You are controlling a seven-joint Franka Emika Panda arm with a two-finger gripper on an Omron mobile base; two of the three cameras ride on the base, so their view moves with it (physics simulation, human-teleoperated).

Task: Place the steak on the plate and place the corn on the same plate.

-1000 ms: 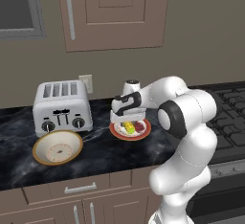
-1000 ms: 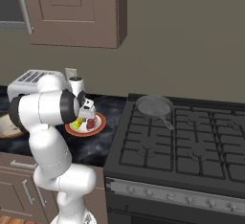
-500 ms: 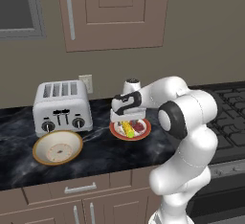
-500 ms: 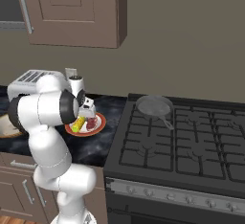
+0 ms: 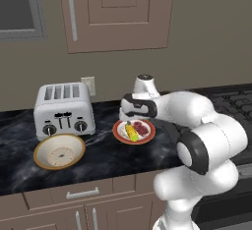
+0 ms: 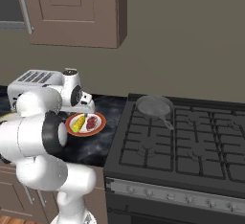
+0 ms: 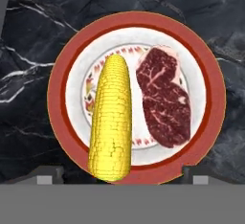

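Observation:
The plate (image 7: 210, 74) with its orange-red rim rests on the dark marble counter. On it the yellow corn (image 7: 111, 117) and the red marbled steak (image 7: 164, 103) lie side by side, the corn to the left in the hand view. My gripper (image 7: 122, 175) hangs open straight above the plate, its fingertips (image 7: 48, 174) spread wide and touching nothing. The left base view has the gripper (image 5: 130, 120) just over the plate (image 5: 117, 131), corn (image 5: 131, 131) and steak (image 5: 142, 129). From the right base view, the plate (image 6: 99, 128) carries the corn (image 6: 79, 121) and steak (image 6: 92, 122).
A silver toaster (image 5: 61, 108) stands at the back left, and a tan-rimmed bowl (image 5: 59, 151) sits in front of it. To the right, a dark frying pan (image 6: 154, 106) rests on the stove (image 6: 191, 141). A wall cabinet (image 5: 118, 13) hangs above.

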